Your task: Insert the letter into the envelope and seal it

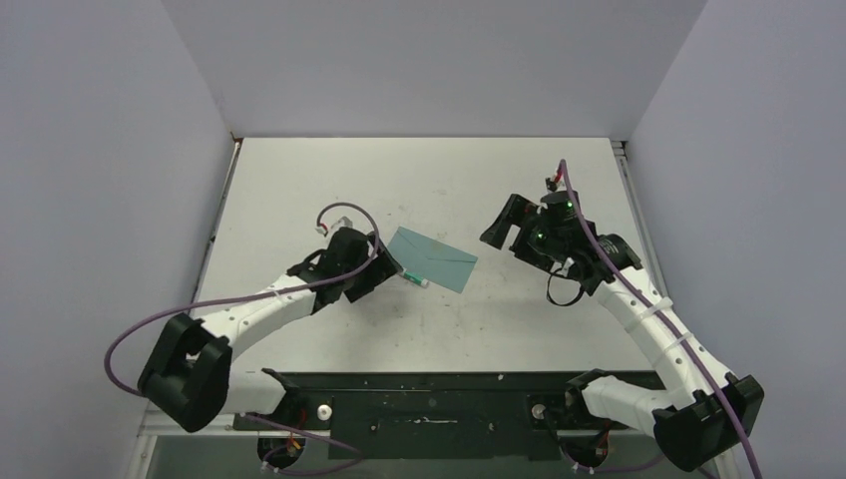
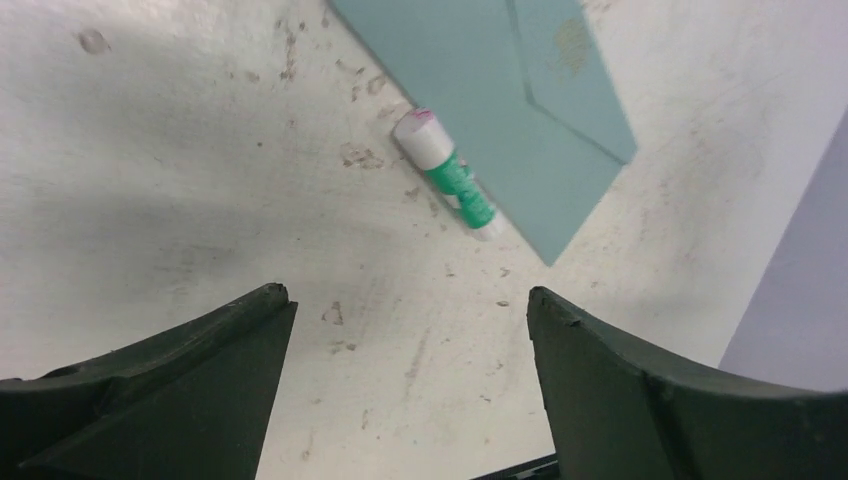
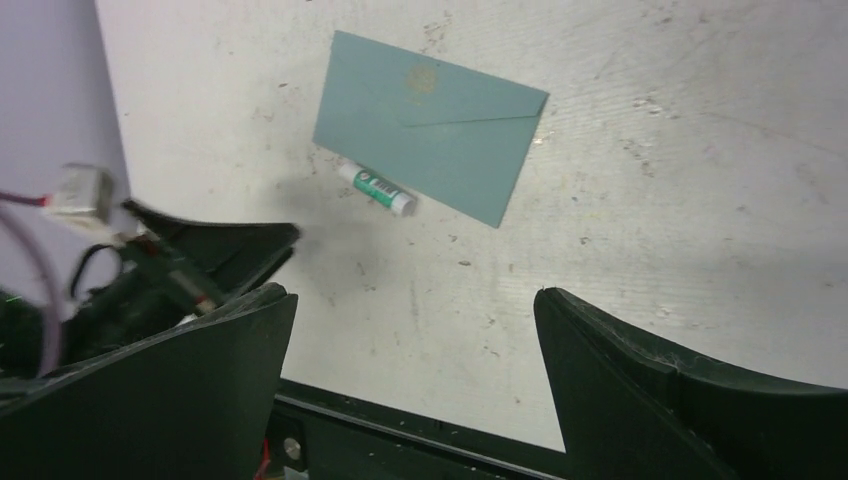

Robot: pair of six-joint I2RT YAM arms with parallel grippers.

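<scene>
- envelope (image 1: 433, 258) flat on table (image 1: 299, 180), flap (image 3: 440, 95) down; letter not seen, prob inside.
- left gripper (image 2: 410, 300) & right gripper (image 3: 415, 297): both apart, empty.
- we'd press flap firmly, clear of glue stick (image 2: 447, 172) at its edge.

1. Pale off-white table (image 1: 299, 170), scuffed and speckled with small brownish marks.
2. Closed in on three sides by plain lavender-grey panels: left wall (image 1: 100, 150), back wall (image 1: 429, 60), right wall (image 1: 758, 150).
3. Dark metal rail (image 1: 439, 394) along the table's near edge.
4. Evenly lit, with soft shadows only.
</scene>
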